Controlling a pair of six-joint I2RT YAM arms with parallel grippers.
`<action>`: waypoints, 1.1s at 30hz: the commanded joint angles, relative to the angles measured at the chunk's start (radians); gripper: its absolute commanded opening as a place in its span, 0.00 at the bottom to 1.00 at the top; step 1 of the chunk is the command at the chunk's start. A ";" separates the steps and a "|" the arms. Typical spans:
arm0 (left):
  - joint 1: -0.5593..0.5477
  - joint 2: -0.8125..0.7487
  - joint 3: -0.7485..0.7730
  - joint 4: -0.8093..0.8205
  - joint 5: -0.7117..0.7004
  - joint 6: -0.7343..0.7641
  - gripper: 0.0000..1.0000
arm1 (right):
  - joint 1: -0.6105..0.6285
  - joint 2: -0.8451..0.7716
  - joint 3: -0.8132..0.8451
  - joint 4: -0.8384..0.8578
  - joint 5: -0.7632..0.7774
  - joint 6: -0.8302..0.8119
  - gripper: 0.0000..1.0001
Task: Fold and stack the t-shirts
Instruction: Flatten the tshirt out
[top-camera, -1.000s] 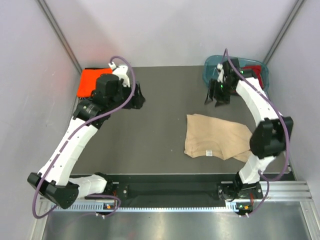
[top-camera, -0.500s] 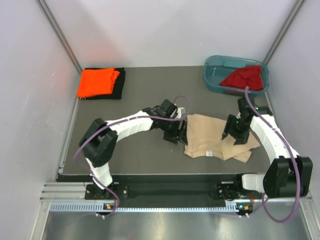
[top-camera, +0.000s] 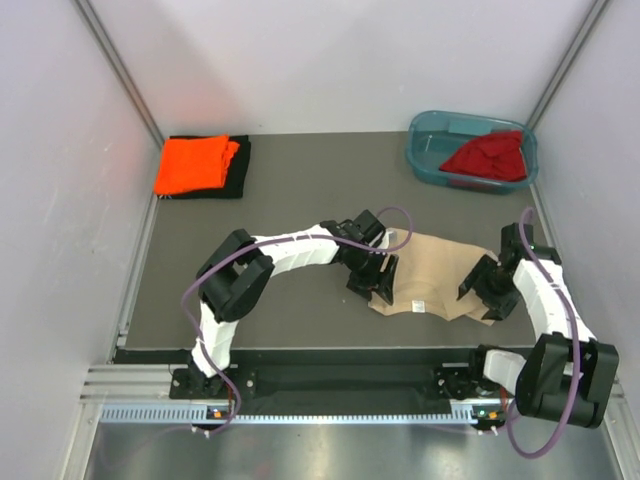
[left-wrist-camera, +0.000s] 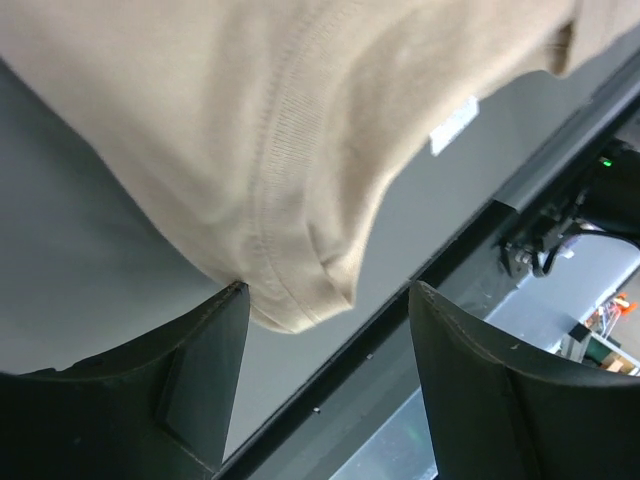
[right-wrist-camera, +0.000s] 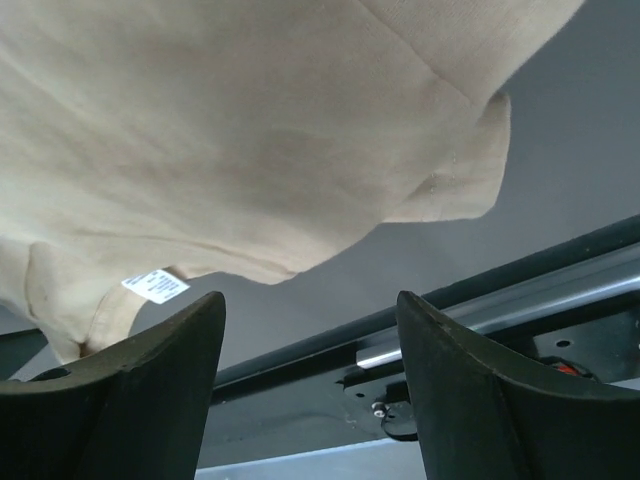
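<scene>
The beige t-shirt (top-camera: 432, 272) lies crumpled on the dark mat, front right of centre. My left gripper (top-camera: 372, 280) is at its left edge, open; in the left wrist view a hemmed corner of the beige t-shirt (left-wrist-camera: 250, 130) reaches down beside the left finger (left-wrist-camera: 210, 360), apart from the right one. My right gripper (top-camera: 487, 285) is over the shirt's right edge, open, with the beige t-shirt (right-wrist-camera: 250, 130) and its white label (right-wrist-camera: 155, 286) beyond the fingertips. The orange t-shirt (top-camera: 193, 163) lies folded on the black t-shirt (top-camera: 240, 172) at the back left. The dark red t-shirt (top-camera: 488, 157) is bunched in the tub.
The teal tub (top-camera: 424, 140) stands at the back right corner. Grey walls close in both sides and the back. A black rail and metal frame (right-wrist-camera: 520, 300) run along the mat's near edge, close under both grippers.
Both arms have swung from the back of the table down to the beige t-shirt, the left from the orange stack, the right from the tub. The right jaws have spread wider.
</scene>
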 joint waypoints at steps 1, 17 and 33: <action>0.002 0.021 0.046 -0.040 -0.033 0.031 0.69 | -0.015 0.019 -0.047 0.087 -0.023 0.006 0.69; 0.001 -0.056 0.045 -0.031 -0.191 0.083 0.19 | 0.100 0.023 -0.144 0.317 -0.158 0.044 0.11; 0.142 -0.645 0.106 -0.246 -0.689 0.188 0.00 | 0.694 -0.208 0.267 0.182 -0.306 0.242 0.00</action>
